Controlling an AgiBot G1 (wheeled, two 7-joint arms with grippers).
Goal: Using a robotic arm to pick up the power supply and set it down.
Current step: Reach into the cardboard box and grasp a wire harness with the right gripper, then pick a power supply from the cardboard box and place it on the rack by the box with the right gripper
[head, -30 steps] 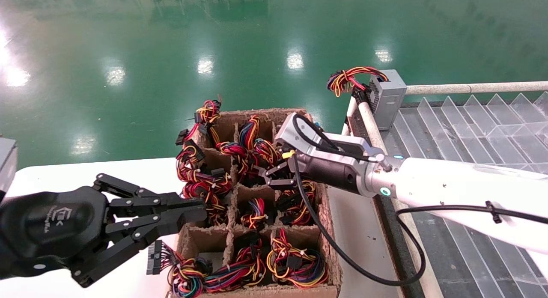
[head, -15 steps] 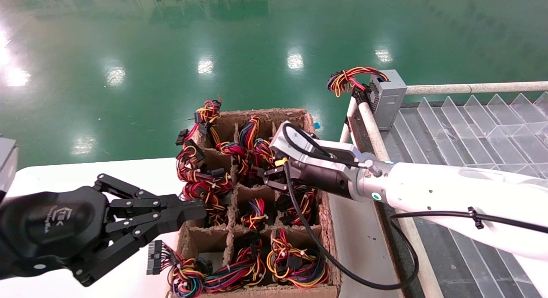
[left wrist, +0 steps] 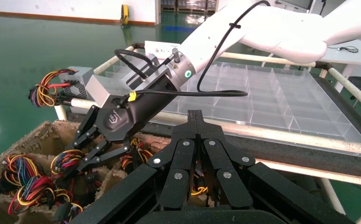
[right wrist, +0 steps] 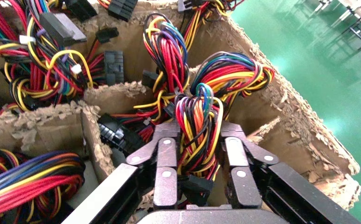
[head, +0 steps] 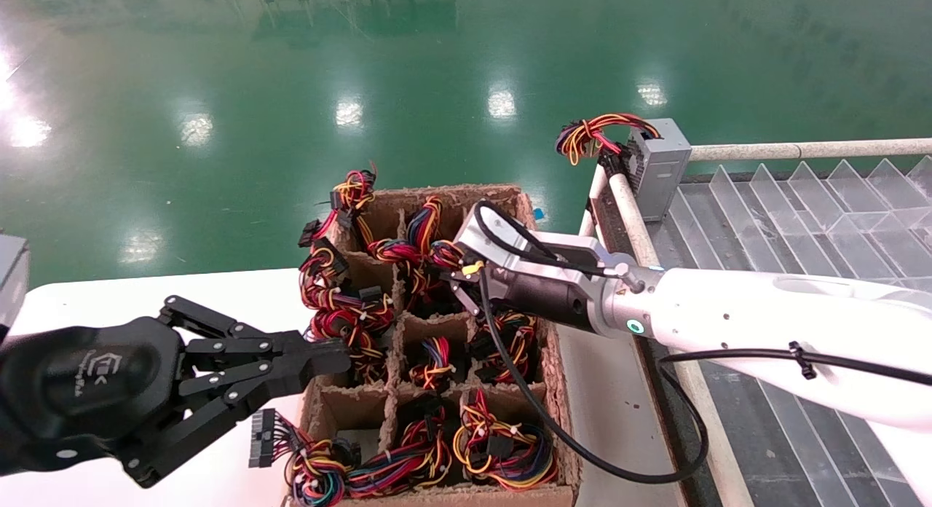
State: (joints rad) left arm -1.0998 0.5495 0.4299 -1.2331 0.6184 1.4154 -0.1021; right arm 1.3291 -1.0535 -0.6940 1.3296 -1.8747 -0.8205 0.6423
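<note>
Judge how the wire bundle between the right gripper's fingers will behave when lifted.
Likely floppy: the wire bundle is loose looped strands, so it may sag or stretch. The right gripper brackets wires only; the unit below is hidden, so it might swing. Snagging on the cardboard divider box seems possible.

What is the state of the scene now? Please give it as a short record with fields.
working arm: right gripper, reaching into a far cell of the cardboard divider box
right grip: fingers on both sides of a wire bundle; contact not clear
power supply in that cell: body hidden under the wires
idle arm: left gripper, shut, at the box's near left side
already placed: one power supply upright at the far corner of the clear tray
</note>
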